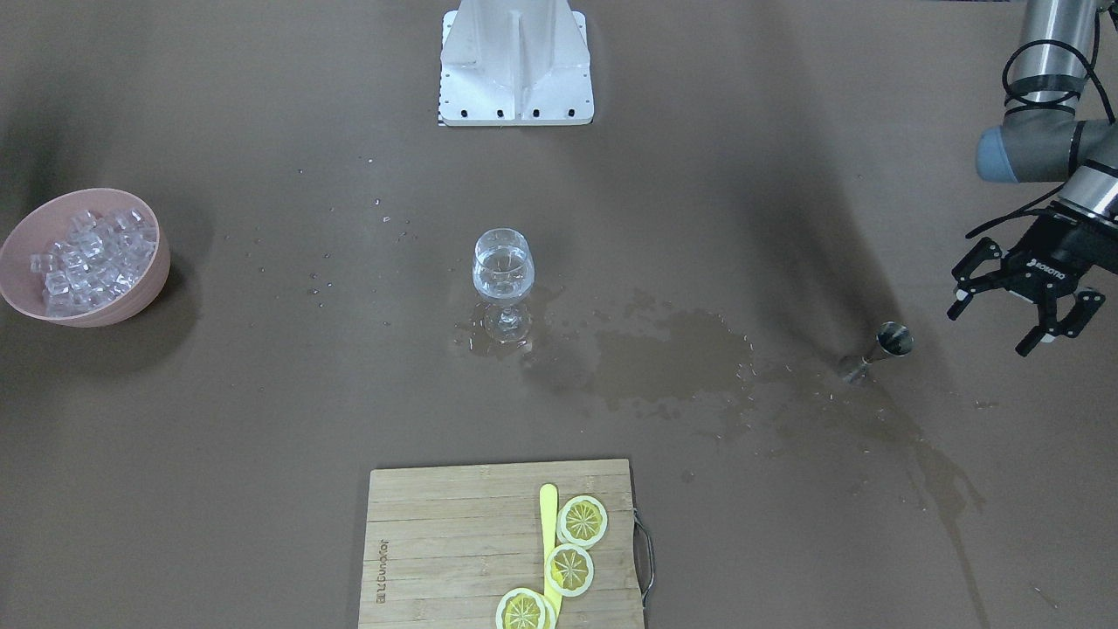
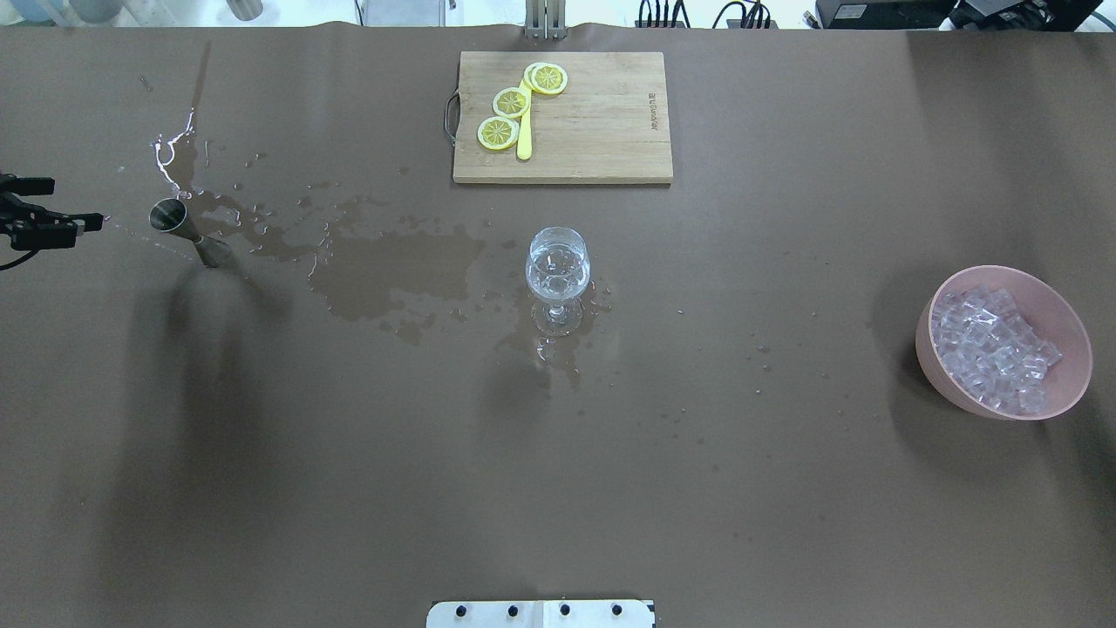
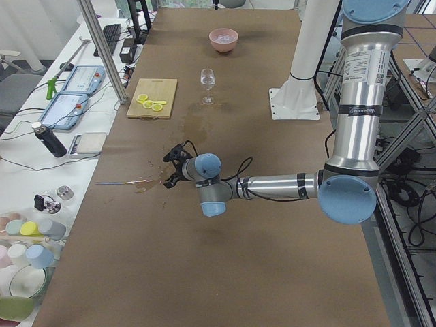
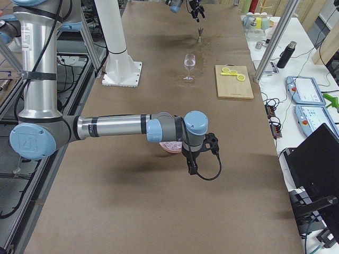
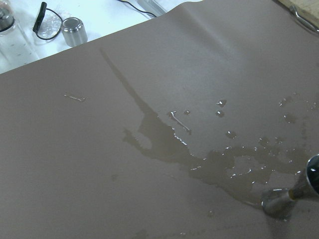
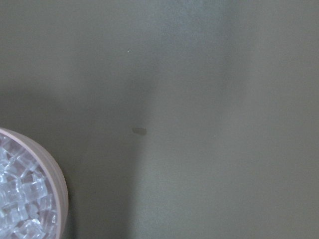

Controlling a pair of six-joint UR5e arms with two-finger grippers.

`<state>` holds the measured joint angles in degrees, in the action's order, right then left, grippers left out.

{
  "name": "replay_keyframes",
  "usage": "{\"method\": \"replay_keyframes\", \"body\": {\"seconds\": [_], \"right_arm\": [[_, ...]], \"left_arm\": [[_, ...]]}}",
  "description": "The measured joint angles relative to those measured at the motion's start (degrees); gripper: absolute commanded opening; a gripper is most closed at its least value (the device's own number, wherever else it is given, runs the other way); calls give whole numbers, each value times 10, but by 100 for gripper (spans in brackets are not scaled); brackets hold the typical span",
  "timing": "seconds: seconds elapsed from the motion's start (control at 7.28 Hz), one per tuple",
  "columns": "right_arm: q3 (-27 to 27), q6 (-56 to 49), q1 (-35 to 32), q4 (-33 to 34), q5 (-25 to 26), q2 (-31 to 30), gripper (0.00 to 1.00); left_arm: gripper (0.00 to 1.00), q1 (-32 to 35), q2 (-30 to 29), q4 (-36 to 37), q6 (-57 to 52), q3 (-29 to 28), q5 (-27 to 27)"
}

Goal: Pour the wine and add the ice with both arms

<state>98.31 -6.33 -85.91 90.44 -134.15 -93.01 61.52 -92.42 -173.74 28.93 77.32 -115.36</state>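
Right gripper [image 4: 199, 157] near the ice [image 1: 86, 258] — open; left gripper [image 1: 1022, 301] spread wide, empty — best to centre over the heap before descending.

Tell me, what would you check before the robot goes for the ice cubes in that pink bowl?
1. Wine glass upright, wine inside: ok.
2. Jigger stands upright, apart from the left gripper: ok.
3. Left gripper open and empty: ok.
4. Table dry: not ok, a puddle spreads between glass and jigger.
5. Ice heaped in the pink bowl: ok.
6. Right gripper open for the ice: ok.
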Motion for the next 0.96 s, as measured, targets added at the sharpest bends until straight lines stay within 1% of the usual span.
{"method": "replay_keyframes", "body": {"seconds": [0.27, 0.55, 0.82, 0.96], "right_arm": [[0, 0, 0, 0, -5, -1, 100], [1, 0, 0, -1, -13, -6, 100], [6, -1, -1, -1, -17, -14, 100], [10, -1, -1, -1, -17, -18, 100]], "left_arm": [[97, -50, 1, -44, 54, -3, 46], [97, -92, 2, -97, 84, -23, 98], [97, -109, 0, -129, 89, -33, 148], [97, -121, -7, -139, 90, -38, 184]]}}
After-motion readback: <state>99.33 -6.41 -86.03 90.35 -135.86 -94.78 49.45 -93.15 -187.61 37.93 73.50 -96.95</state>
